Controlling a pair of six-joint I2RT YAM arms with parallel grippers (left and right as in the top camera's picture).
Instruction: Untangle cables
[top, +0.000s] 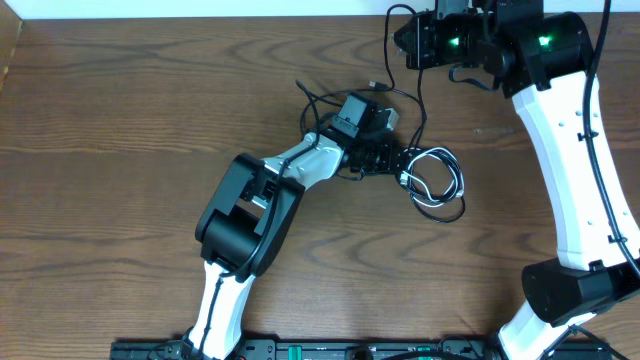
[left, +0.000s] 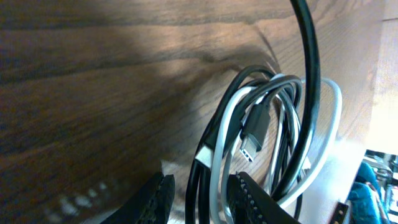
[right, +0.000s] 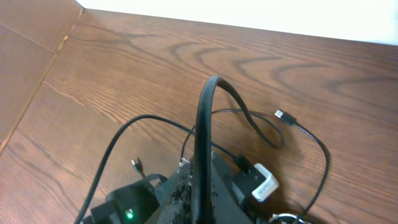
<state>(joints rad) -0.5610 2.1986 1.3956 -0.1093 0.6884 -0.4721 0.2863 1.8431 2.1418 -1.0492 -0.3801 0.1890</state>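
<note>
Brown wood-grain table (top: 120, 150) fills the overhead view, with a pale wall strip (top: 200, 8) along its far edge. The left arm (top: 250, 205) reaches from the near edge toward the middle. The right arm (top: 565, 150) rises along the right edge and bends toward the far edge. The left gripper (left: 199, 186) is low over the table, its jaws parted and straddling both cords without visibly pinching them. The right gripper (top: 402, 42) is near the far edge, clenched on the black cable (right: 205, 124), which arcs up from its fingers and trails down to the table. The white cable (left: 222, 124) lies looped together with black strands, about midway between the near and far edges and nearer the right edge. A dark plug (left: 252, 134) lies inside the loops. Another small plug (right: 283, 115) lies apart, nearer the far edge.
</note>
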